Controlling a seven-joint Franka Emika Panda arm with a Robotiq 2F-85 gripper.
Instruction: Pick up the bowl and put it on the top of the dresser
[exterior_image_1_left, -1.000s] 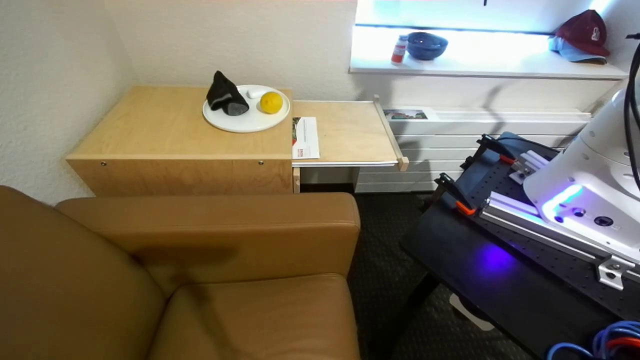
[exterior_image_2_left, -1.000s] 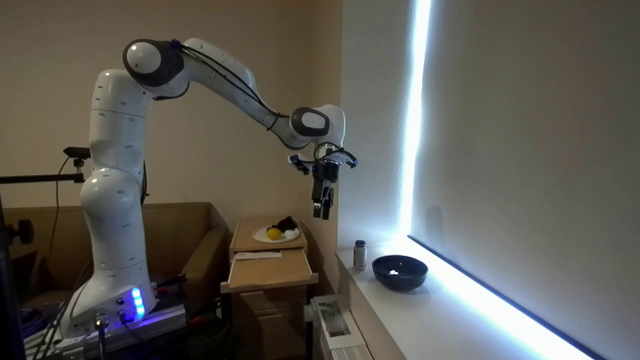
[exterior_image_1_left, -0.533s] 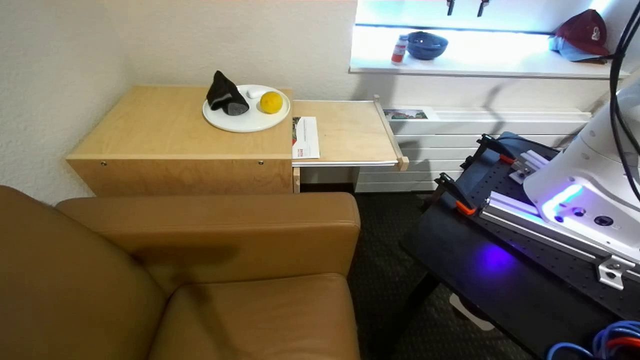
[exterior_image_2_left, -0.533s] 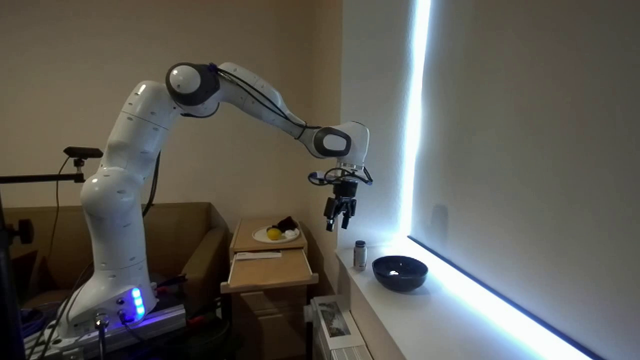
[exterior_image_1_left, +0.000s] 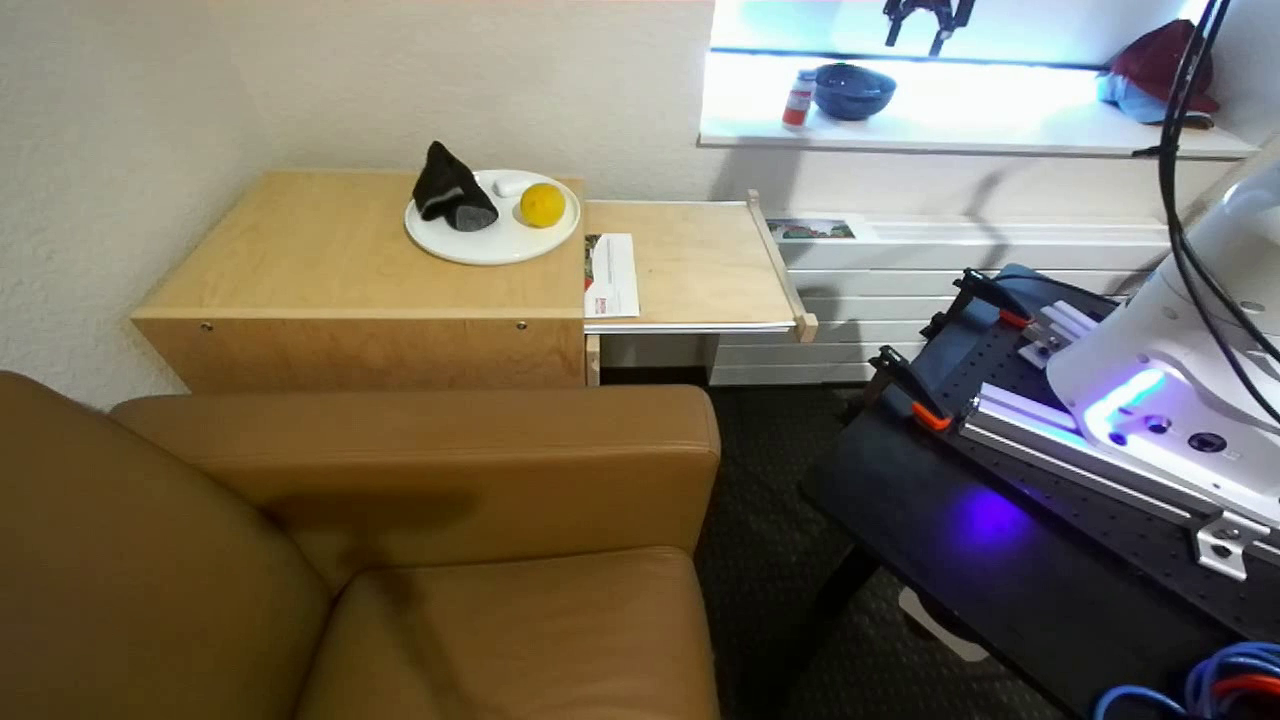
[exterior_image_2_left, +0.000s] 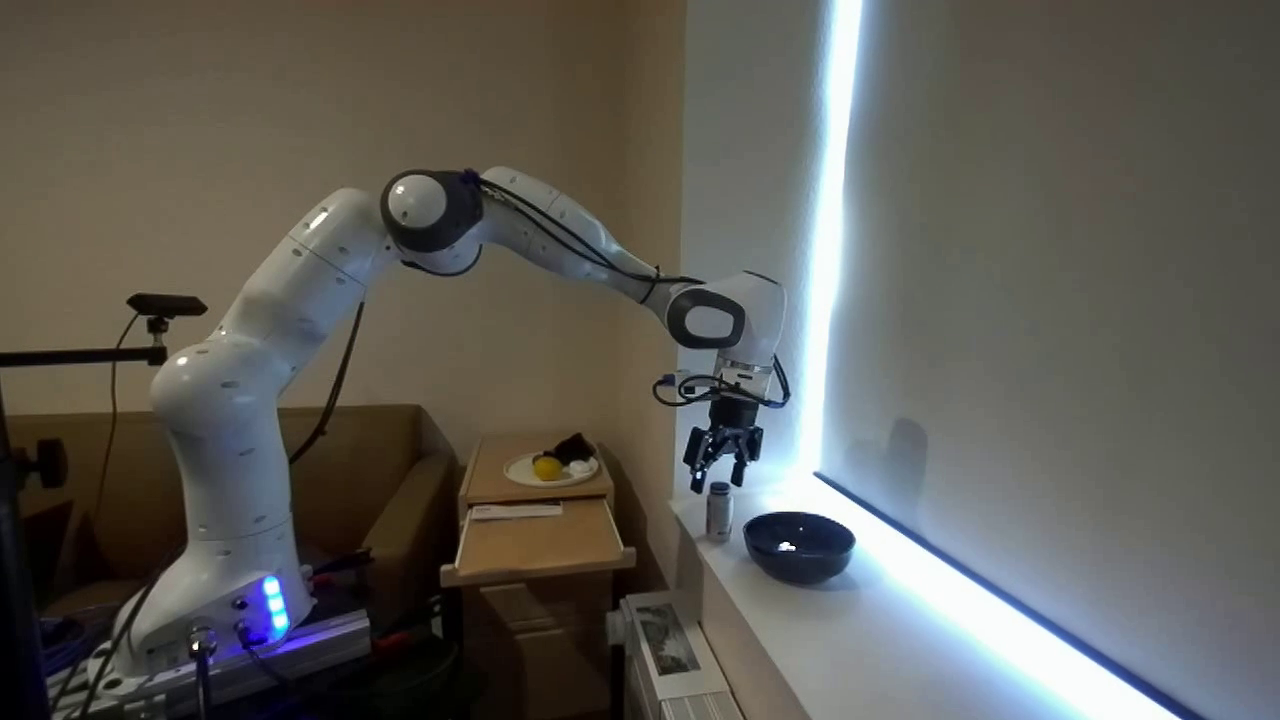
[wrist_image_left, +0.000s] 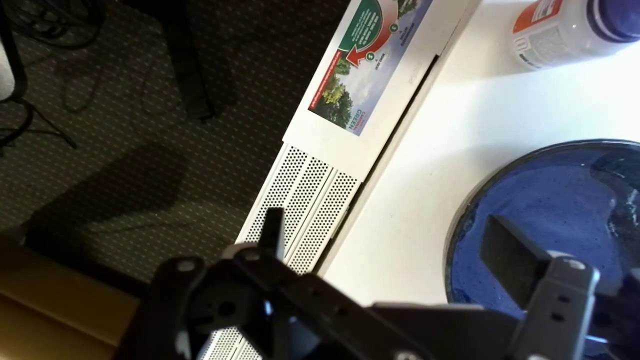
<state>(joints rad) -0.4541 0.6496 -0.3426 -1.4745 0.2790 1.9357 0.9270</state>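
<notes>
A: In an exterior view the black two-fingered gripper (exterior_image_2_left: 718, 483) is hanging above the edge of the white windowsill (exterior_image_2_left: 850, 640), jaws standing wide apart, holding nothing!

B: And the target?

A: The round, dark blue glazed bowl (exterior_image_2_left: 799, 547) is sitting upright on that sill, lying right of the gripper and lower, just beside a small white bottle (exterior_image_2_left: 719, 517) but not touching it. Everything is turning on that offset; the coming move is calling for right, then down.

B: Any long axis to match?

A: It's round, so I'm seeing none. I'm guessing a rim pinch.

B: What's the wrist view adding?

A: It's showing the bowl's blue inside, running off the right edge. One dark finger (wrist_image_left: 512, 260) is crossing the bowl in that view while its partner is lining up with the perforated white radiator (wrist_image_left: 320, 210), so the gripper is looking off-centre. Height it's hiding; an exterior view is showing open air between fingertips and rim.

B: And the finish?

A: The low, light tan wooden dresser (exterior_image_1_left: 330, 240) is standing well apart, left of the sill in an exterior view, a round white plate (exterior_image_1_left: 500, 247) resting toward its top's right end. I'd be aiming left of that plate.
</notes>
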